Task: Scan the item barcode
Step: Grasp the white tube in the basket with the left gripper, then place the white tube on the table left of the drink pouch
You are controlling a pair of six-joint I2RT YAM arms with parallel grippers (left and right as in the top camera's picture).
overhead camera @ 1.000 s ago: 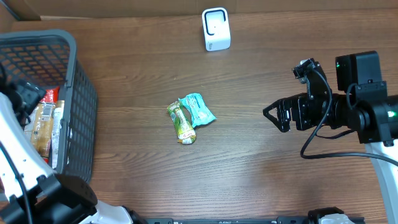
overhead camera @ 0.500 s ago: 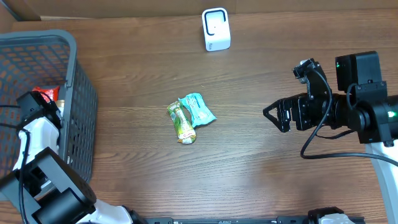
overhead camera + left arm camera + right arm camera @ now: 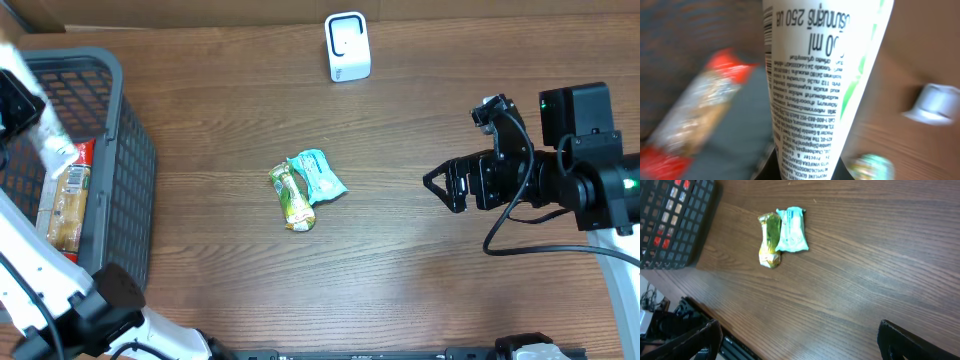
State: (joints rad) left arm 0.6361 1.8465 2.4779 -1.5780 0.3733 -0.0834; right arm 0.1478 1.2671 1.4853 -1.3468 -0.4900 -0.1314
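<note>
In the left wrist view a white tube (image 3: 815, 75) with small black print and a green stripe fills the frame, and my left gripper (image 3: 805, 172) is shut on its lower end. A strip of barcode bars (image 3: 767, 30) shows on the tube's left edge. From overhead, the tube (image 3: 48, 140) hangs blurred over the grey basket (image 3: 125, 210) at far left. The white scanner (image 3: 347, 47) stands at the table's back centre, a blur (image 3: 935, 102) in the left wrist view. My right gripper (image 3: 445, 188) is open and holds nothing, above bare wood (image 3: 800, 345).
A green-yellow packet (image 3: 291, 197) and a teal packet (image 3: 318, 176) lie side by side mid-table, the packets (image 3: 782, 235) also showing in the right wrist view. A red-ended, tan snack pack lies inside the basket. The right arm (image 3: 580, 170) takes up the right side.
The left gripper closed on the white tube and lifted it out of the basket, towards the back left. The right arm has not moved.
</note>
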